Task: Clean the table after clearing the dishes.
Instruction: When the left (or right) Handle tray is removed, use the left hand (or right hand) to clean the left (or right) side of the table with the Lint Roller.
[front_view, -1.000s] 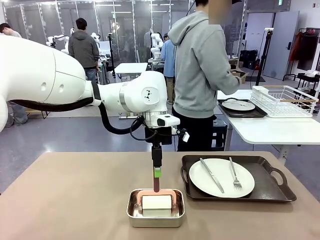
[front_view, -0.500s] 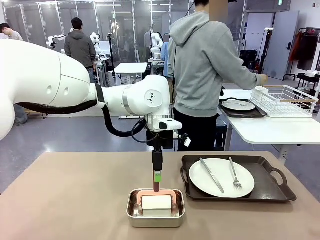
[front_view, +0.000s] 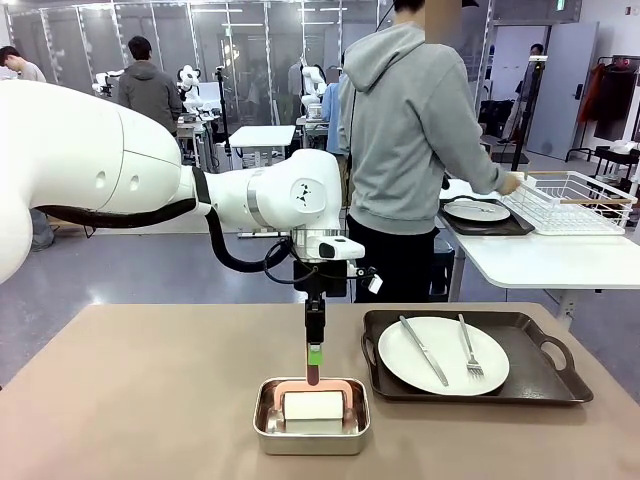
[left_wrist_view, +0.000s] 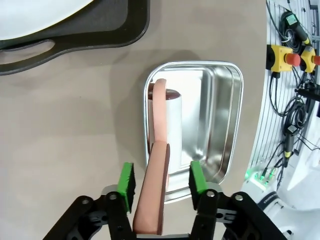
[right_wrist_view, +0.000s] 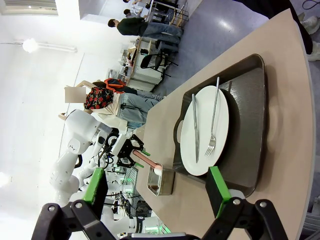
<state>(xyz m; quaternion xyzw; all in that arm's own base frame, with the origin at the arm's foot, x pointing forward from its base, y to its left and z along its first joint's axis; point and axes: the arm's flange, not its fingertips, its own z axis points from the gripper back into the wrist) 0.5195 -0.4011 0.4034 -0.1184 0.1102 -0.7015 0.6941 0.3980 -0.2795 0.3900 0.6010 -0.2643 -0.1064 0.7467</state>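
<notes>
Since a second ago the left gripper (left_wrist_view: 161, 181) has narrowed its jaws over the small rectangular steel pan (front_view: 311, 432). They now straddle the salmon-pink arched handle (left_wrist_view: 160, 115) of the white cylindrical roller (front_view: 313, 405) lying in it, with a sliver of gap on each side, so nothing is pinched yet. The person in a grey hoodie (front_view: 415, 130) has reached a hand (front_view: 511, 183) to the white wire rack (front_view: 570, 205) on the white side table (front_view: 540, 262). Just right of the pan on the tan-brown table (front_view: 150, 390) sits a dark handled tray (front_view: 530, 378) carrying a round white plate (front_view: 447, 345), silver knife (front_view: 424, 350) and fork (front_view: 469, 350). A second plate (front_view: 477, 210) lies on the side table. The right gripper (right_wrist_view: 156, 187) hangs wide open, empty
</notes>
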